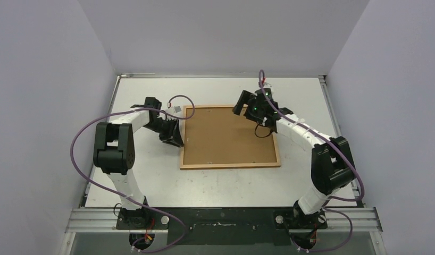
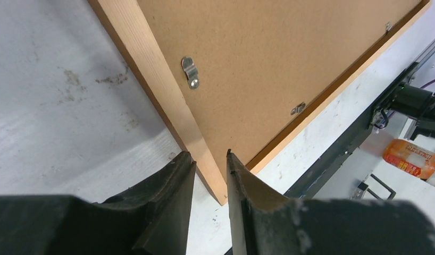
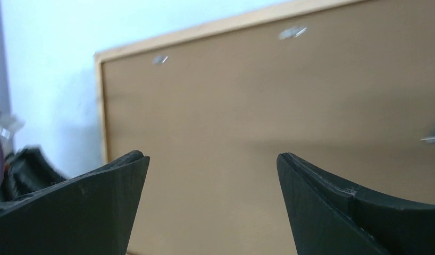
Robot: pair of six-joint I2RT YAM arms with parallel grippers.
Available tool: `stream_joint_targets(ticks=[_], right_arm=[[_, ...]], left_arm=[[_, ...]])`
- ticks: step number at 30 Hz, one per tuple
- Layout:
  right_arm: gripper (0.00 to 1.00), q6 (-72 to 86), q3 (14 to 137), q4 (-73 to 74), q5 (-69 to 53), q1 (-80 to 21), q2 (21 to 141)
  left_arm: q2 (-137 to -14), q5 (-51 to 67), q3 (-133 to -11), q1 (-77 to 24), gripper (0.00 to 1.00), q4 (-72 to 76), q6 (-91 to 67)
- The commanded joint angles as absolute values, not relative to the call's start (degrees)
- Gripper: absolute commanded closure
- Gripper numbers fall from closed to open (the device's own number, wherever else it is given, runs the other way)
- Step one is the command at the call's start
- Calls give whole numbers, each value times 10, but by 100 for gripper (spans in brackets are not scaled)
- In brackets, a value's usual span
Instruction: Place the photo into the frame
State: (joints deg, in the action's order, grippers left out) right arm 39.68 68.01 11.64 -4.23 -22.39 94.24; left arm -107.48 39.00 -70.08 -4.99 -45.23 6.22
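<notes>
The frame (image 1: 231,166) lies flat, back side up, in the middle of the table, with a brown backing sheet (image 1: 228,135) filling it. The photo is hidden. My left gripper (image 1: 175,139) sits at the frame's left edge slightly to the front of its middle. In the left wrist view its tips (image 2: 210,154) stand a narrow gap apart, astride the light wooden moulding (image 2: 151,79), and a sliver of backing (image 2: 268,53) shows beside one finger. My right gripper (image 1: 247,106) hovers above the frame's far right part, wide open (image 3: 212,156) over the backing (image 3: 268,106), holding nothing.
Small metal turn clips (image 2: 190,71) sit along the inside of the moulding. White walls enclose the table on three sides. A metal rail (image 1: 220,218) runs along the near edge. An orange packet (image 2: 412,158) lies off the table beyond the rail.
</notes>
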Motion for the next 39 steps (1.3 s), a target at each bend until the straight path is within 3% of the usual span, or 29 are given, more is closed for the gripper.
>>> stream_joint_targets(ticks=[1, 15, 21, 27, 39], right_arm=[[5, 477, 646, 12, -130, -288, 966], [14, 549, 717, -128, -230, -402, 1126], [14, 546, 750, -124, -232, -421, 1157], [14, 545, 769, -123, -234, -426, 1173], [15, 550, 792, -118, -242, -439, 1209]], left_arm=[[-1080, 429, -701, -45, 74, -379, 5], [-1100, 396, -676, -23, 86, -313, -53], [-1078, 418, -680, -14, 85, -328, -35], [-1077, 395, -667, -16, 75, -313, -29], [-1114, 392, -664, -20, 80, -294, -42]])
